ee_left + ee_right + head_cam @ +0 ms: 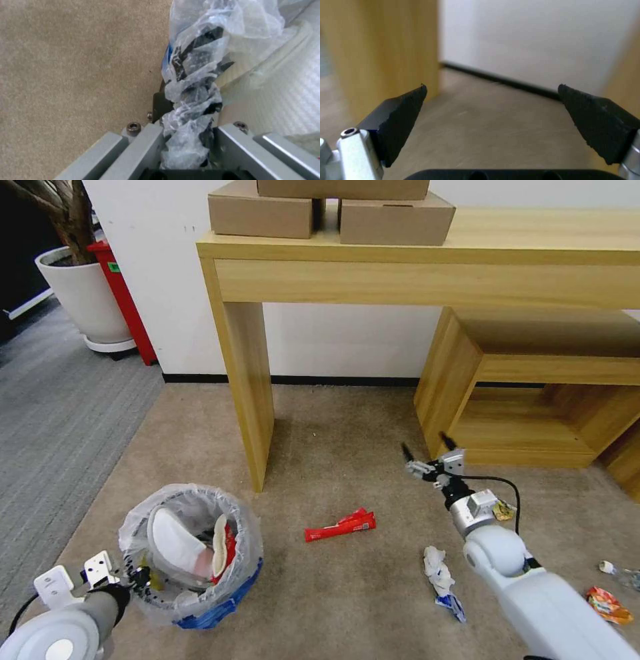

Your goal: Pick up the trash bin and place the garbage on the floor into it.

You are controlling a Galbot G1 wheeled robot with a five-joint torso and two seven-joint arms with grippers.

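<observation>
Left claw (186,140) clamped on trash bin (200,587) rim; right claw (491,112) apart, empty, above floor (493,130).

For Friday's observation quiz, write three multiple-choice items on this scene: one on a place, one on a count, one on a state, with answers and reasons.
1. Where does the red wrapper lie?
A. inside the bin
B. on the carpet between bin and right arm
C. on the desk

2. How many cardboard boxes stand on the desk?
A. one
B. three
C. five

3. How is the right gripper?
A. open, empty
B. shut on a tissue
C. holding the bin

Answers: B, it lies on bare carpet right of the trash bin; B, two side by side, one on top; A, its jaws stand apart with nothing between.
</observation>
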